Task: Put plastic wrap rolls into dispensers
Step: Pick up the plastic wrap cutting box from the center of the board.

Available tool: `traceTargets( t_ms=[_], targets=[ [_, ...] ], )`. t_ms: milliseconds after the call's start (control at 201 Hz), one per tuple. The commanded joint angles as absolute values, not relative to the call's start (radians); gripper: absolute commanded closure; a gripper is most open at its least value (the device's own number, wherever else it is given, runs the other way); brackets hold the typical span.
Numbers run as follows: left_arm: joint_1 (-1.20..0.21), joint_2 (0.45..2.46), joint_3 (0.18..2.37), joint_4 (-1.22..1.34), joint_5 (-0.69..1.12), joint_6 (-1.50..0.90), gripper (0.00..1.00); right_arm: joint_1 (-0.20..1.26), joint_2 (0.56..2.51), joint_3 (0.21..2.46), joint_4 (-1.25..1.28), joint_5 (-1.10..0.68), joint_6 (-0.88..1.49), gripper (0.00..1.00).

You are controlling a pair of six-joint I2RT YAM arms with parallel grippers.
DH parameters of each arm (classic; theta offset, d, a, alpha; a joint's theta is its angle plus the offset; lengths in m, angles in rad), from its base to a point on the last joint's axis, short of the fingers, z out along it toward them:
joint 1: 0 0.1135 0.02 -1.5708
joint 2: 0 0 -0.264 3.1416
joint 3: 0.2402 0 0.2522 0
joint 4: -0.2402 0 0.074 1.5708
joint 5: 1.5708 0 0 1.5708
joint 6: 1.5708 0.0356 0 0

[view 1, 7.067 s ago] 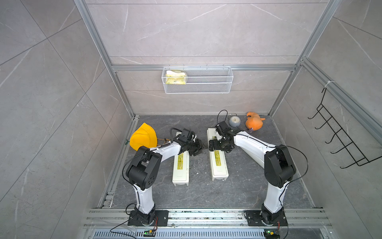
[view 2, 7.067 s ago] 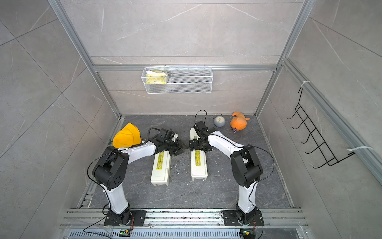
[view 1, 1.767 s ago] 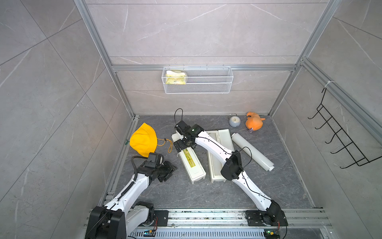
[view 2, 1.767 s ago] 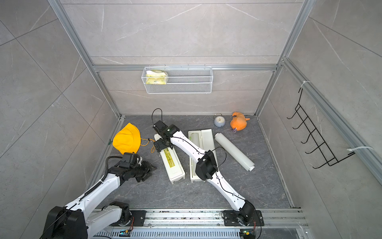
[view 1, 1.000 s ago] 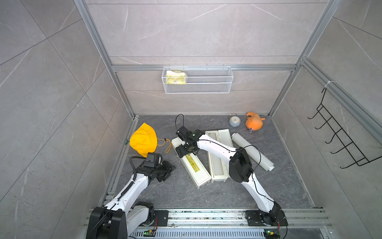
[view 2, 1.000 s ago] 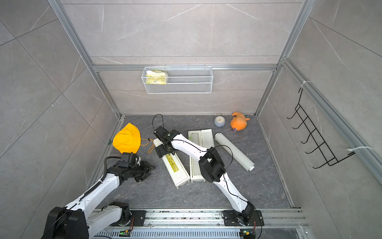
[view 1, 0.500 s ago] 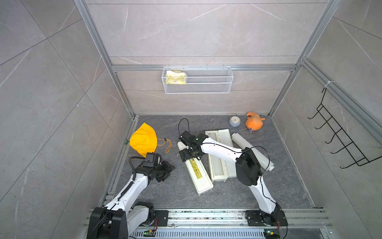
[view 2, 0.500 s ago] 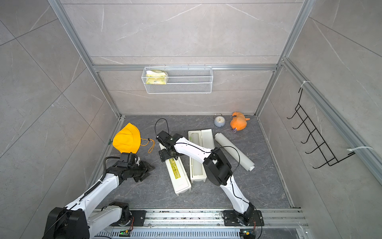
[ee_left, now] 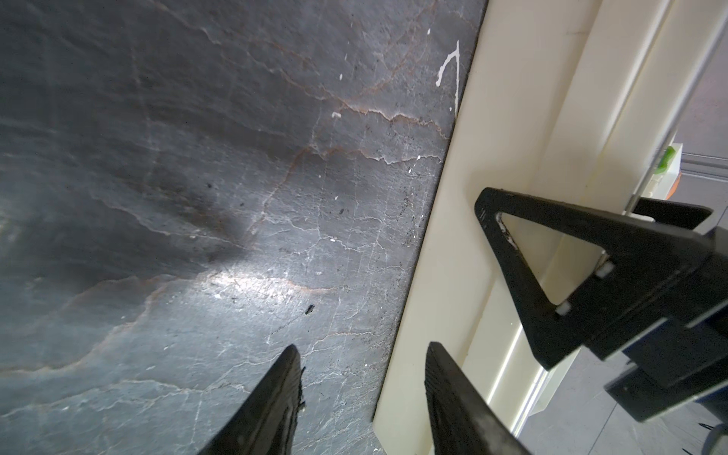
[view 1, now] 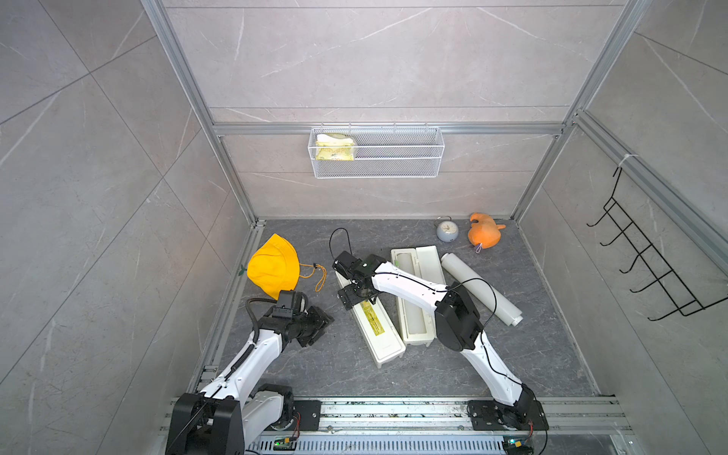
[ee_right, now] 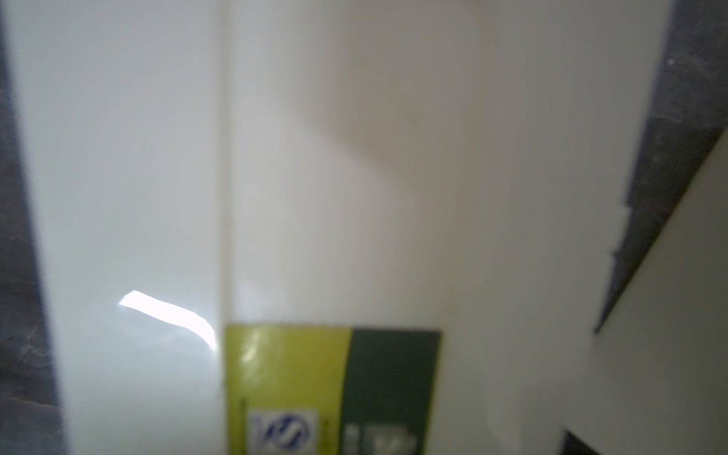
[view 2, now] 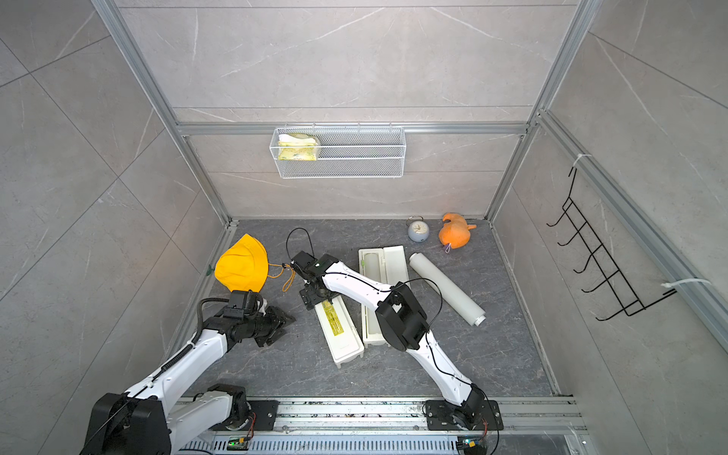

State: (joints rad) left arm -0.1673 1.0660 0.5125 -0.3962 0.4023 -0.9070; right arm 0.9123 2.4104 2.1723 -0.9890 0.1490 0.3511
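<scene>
Both top views: the right claw (view 1: 356, 296) hangs over the far end of the closed dispenser (view 1: 378, 331), jaws spread wide, nothing lifted. Beside it, the open dispenser (view 1: 429, 264) seems to have a roll in its trough. The loose roll (view 1: 480, 289) lies on the floor (view 1: 532, 354) just beyond. The left claw (view 1: 320, 321) sits low, apart from both boxes.

Left wrist: its jaws are part-way apart and empty, bare floor between them.

Right wrist: the lid (ee_right: 394, 157) fills the frame. The label (ee_right: 331, 386) is yellow-green and dark green with a blue logo, writing too blurred to read.

My call: lid-opening is the step. Next, catch the lid's edge and swing it up.
</scene>
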Motion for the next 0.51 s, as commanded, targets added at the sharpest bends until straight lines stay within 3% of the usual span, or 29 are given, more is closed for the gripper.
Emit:
traceTargets(
  t_ms=[0, 279, 503],
  targets=[
    [-0.161, 1.067, 0.538, -0.393, 0.426, -0.876, 0.46, 0.918, 2.371, 2.137, -0.970, 0.110, 0.327, 0.03],
    [-0.152, 1.047, 0.557, -0.355, 0.454, -0.850, 0.37, 0.852, 2.160, 1.919, -0.776, -0.112, 0.348, 0.12],
    [-0.127, 1.006, 0.568, -0.150, 0.571, -0.801, 0.13, 0.747, 1.962, 1.696, -0.560, -0.416, 0.371, 0.17]
  ],
)
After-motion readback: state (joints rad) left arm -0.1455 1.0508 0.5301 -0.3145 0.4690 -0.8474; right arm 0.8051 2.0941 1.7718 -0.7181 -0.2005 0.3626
